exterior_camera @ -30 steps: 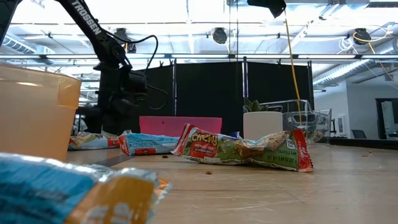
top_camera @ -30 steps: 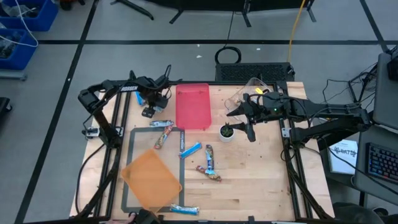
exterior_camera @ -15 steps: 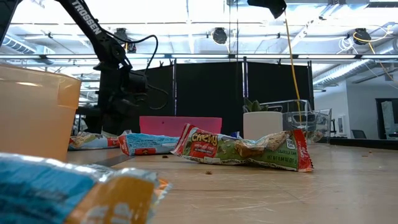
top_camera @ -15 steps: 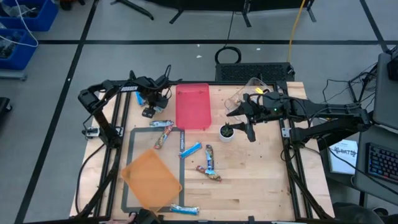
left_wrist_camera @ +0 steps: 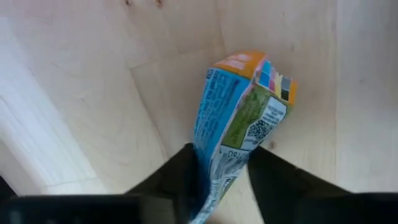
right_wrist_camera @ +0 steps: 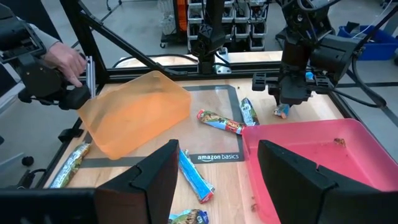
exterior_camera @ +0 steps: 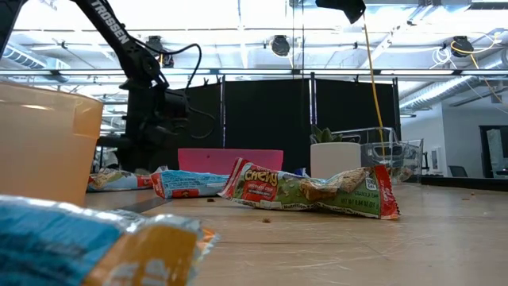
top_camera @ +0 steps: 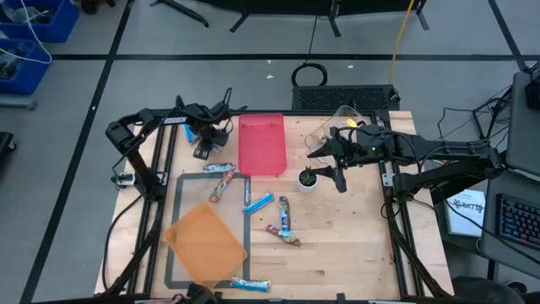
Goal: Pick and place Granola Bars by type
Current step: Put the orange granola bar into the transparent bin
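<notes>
My left gripper (top_camera: 207, 142) points down at the table's far left corner, shut on a blue granola bar with an orange end (left_wrist_camera: 239, 106); the right wrist view shows it low over the wood (right_wrist_camera: 289, 93). Several more granola bars lie flat mid-table: two (top_camera: 221, 169) (top_camera: 221, 187) by the mat's far edge, a blue one (top_camera: 258, 203), two multicolour ones (top_camera: 284, 215) (top_camera: 284, 236), and a blue one (top_camera: 251, 285) at the near edge. My right gripper (right_wrist_camera: 214, 180) hangs open, high over the far right. My left gripper pinches the blue bar's wrapper (left_wrist_camera: 217, 165) between its two fingers, coming from above and pointing down. The wrapper is creased where the fingers (left_wrist_camera: 180, 174) meet it. The bar's orange end (left_wrist_camera: 267, 71) sticks out past the fingers, close over the wood; I cannot tell whether it touches.
A red tray (top_camera: 261, 143) lies just right of my left gripper. An orange bin (top_camera: 207, 241) sits on the grey-edged mat (top_camera: 180, 181), with a person's hand (right_wrist_camera: 65, 59) near it. A potted plant (top_camera: 308, 179) and a clear bin (top_camera: 337, 122) stand at the far right.
</notes>
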